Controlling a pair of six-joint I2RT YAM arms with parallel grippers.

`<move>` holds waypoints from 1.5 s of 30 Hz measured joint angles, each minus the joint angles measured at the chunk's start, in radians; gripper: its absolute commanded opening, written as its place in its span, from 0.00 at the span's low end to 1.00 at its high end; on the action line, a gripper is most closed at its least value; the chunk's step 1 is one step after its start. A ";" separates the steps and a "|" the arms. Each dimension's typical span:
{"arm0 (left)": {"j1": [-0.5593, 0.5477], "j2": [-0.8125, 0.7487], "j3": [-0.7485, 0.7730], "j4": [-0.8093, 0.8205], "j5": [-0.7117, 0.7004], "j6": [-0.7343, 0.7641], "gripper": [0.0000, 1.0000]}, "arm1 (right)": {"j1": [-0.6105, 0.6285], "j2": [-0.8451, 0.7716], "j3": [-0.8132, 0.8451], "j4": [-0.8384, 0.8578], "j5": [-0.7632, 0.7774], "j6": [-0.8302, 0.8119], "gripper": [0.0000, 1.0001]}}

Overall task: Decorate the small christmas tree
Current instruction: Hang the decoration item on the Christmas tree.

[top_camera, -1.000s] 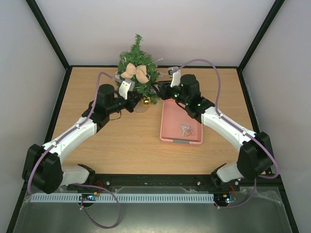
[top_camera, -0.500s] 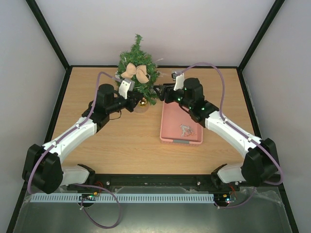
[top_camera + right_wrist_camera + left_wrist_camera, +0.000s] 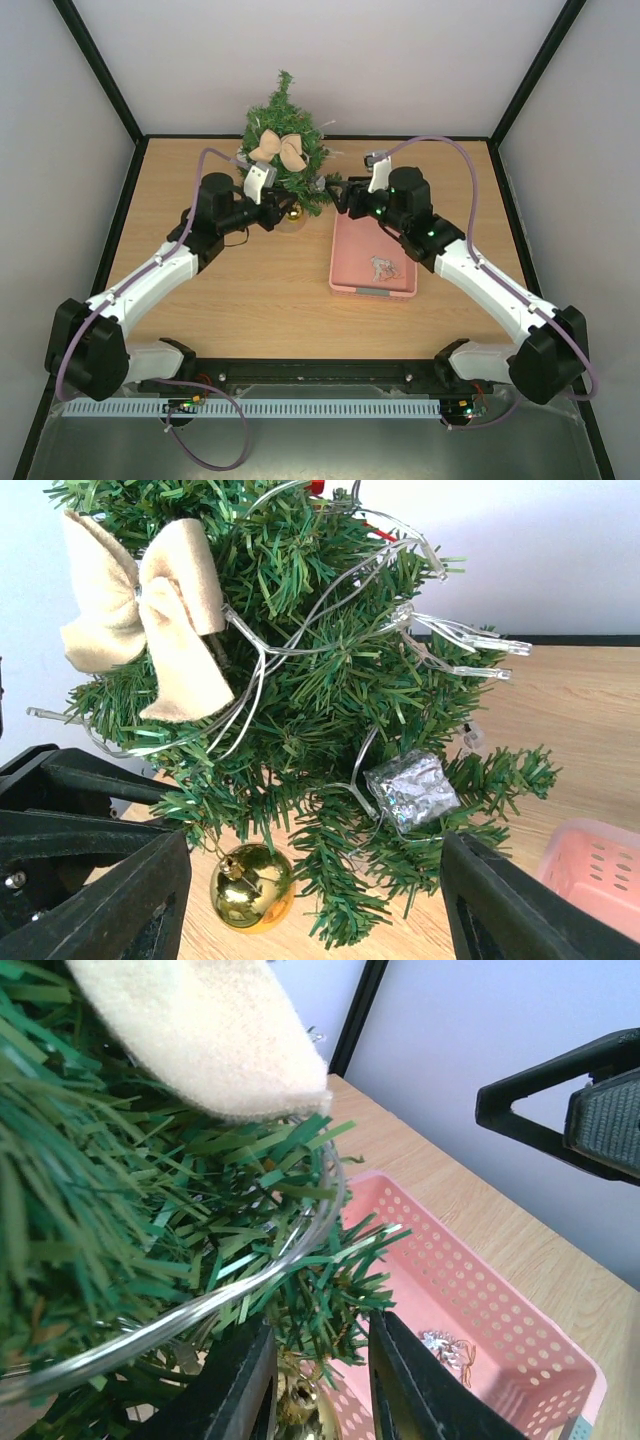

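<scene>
the small christmas tree (image 3: 285, 150) stands upright at the middle of the table's (image 3: 250, 290) far edge, long axis vertical, tip up. the left gripper (image 3: 283, 212) has its fingers slightly parted either side of a hanging gold bauble (image 3: 251, 887). the right gripper (image 3: 336, 192) is spread wide and holds nothing. the table is light wood, with pale walls (image 3: 350, 60) around it.

Right arm is drawing back from the small christmas tree (image 3: 285, 150) toward the right, its elbow swinging outward. Right gripper (image 3: 338, 190) is spreading its jaws wider and now stands just clear of the branches. Left gripper (image 3: 280, 210) is parting its jaws at the gold bauble (image 3: 293, 212). The bauble is sitting slightly further left under the lower branches.
</scene>
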 measured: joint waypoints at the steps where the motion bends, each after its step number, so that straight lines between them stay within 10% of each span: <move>1: 0.000 -0.003 0.000 -0.001 0.005 -0.001 0.28 | 0.000 -0.005 -0.001 -0.005 0.003 0.000 0.67; 26: 0.015 -0.155 -0.064 -0.036 -0.029 -0.019 0.73 | 0.000 -0.167 -0.101 -0.198 0.101 0.038 0.86; 30: 0.060 -0.198 -0.104 -0.038 -0.066 -0.052 0.74 | 0.000 -0.183 -0.132 -0.259 0.145 0.043 0.99; 45: 0.332 -0.192 -0.329 0.109 -0.154 -0.386 0.60 | 0.000 -0.140 -0.141 -0.399 0.277 0.034 0.98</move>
